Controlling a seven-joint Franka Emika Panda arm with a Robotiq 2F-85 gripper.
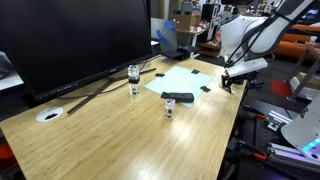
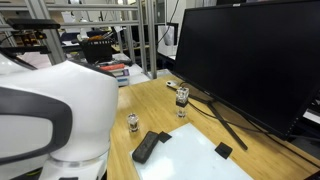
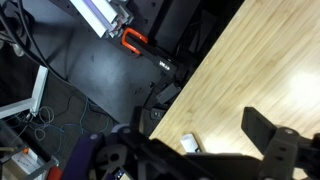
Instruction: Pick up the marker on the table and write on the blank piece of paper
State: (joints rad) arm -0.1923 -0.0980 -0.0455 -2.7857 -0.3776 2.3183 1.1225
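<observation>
A white sheet of paper [image 1: 178,80] lies on the wooden table [image 1: 120,140], held by black tape at its corners; it also shows in an exterior view [image 2: 195,160]. A black oblong object [image 1: 178,97] lies on the paper's near edge, seen too in an exterior view [image 2: 148,147]; I cannot tell if it is the marker. My gripper [image 1: 232,80] hangs at the table's far edge, apart from the paper. In the wrist view its jaws [image 3: 198,135] are spread with a small white piece on the table showing between them, above the table edge [image 3: 215,60].
Two small glass bottles [image 1: 134,78] [image 1: 169,110] stand near the paper. A large dark monitor [image 1: 70,40] fills the back, its stand legs on the table. A white cable grommet [image 1: 48,115] lies at one end. A small white piece [image 3: 190,143] lies by the table edge.
</observation>
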